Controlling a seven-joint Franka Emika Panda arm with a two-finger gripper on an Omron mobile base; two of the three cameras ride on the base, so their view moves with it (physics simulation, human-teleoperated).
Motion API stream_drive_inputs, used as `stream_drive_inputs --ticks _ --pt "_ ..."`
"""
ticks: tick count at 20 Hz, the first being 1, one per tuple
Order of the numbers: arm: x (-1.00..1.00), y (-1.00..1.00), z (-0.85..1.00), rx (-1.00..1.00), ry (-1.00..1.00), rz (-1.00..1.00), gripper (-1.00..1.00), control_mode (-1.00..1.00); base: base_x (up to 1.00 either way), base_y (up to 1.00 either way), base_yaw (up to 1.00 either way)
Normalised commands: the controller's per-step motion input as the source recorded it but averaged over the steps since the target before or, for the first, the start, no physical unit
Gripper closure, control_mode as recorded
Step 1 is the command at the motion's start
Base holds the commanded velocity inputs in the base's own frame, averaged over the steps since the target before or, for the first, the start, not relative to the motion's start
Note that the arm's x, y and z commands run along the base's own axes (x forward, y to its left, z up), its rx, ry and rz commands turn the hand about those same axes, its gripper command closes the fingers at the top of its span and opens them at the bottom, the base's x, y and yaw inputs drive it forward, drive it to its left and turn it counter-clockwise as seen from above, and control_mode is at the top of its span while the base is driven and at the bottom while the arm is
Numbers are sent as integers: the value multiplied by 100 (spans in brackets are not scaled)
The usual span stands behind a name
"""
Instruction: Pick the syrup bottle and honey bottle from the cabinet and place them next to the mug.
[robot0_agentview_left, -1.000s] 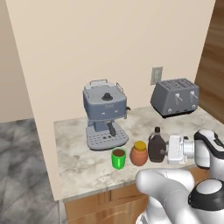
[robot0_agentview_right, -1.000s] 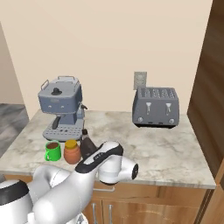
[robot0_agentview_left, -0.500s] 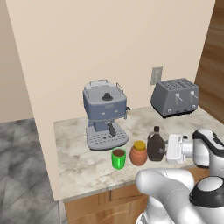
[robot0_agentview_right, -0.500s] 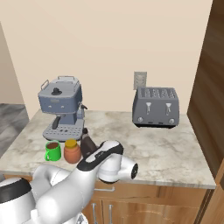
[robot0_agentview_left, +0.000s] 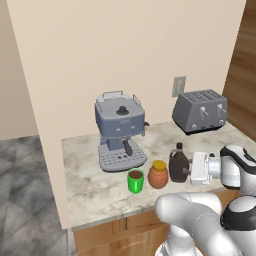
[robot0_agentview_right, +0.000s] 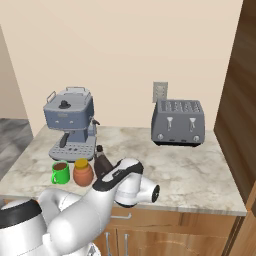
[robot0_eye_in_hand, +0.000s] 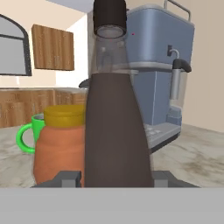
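The dark syrup bottle (robot0_agentview_left: 178, 163) stands upright on the marble counter (robot0_agentview_left: 90, 192), with my gripper (robot0_agentview_left: 187, 171) shut on its lower body from the right. In the hand view the syrup bottle (robot0_eye_in_hand: 114, 131) is close up between the two fingertips (robot0_eye_in_hand: 68, 177). Just left of it sits the reddish-brown honey bottle (robot0_agentview_left: 158, 174) with its yellow lid, then the green mug (robot0_agentview_left: 135, 181). From the right base view the mug (robot0_agentview_right: 60, 172), honey bottle (robot0_agentview_right: 83, 172) and syrup bottle (robot0_agentview_right: 102, 161) form one row, partly behind my arm. The cabinet is in view.
A blue-grey espresso machine (robot0_agentview_left: 120, 130) stands just behind the row. A grey toaster (robot0_agentview_left: 200, 111) sits at the back right below a wall outlet (robot0_agentview_left: 178, 86). A dark wood panel (robot0_agentview_right: 242, 100) bounds the counter on the right; wooden doors (robot0_agentview_right: 145, 240) run below it.
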Motion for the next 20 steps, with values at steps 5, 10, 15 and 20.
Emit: stream_drive_inputs --ticks 5,10,15,20 --pt "1 -20 -1 0 0 0 100 -100 0 0 0" --pt "15 -1 -12 0 -1 0 100 -100 0 0 0" --pt "8 0 -41 0 -5 0 100 -100 0 0 0" --pt "0 0 -30 0 -8 0 100 -100 0 0 0"
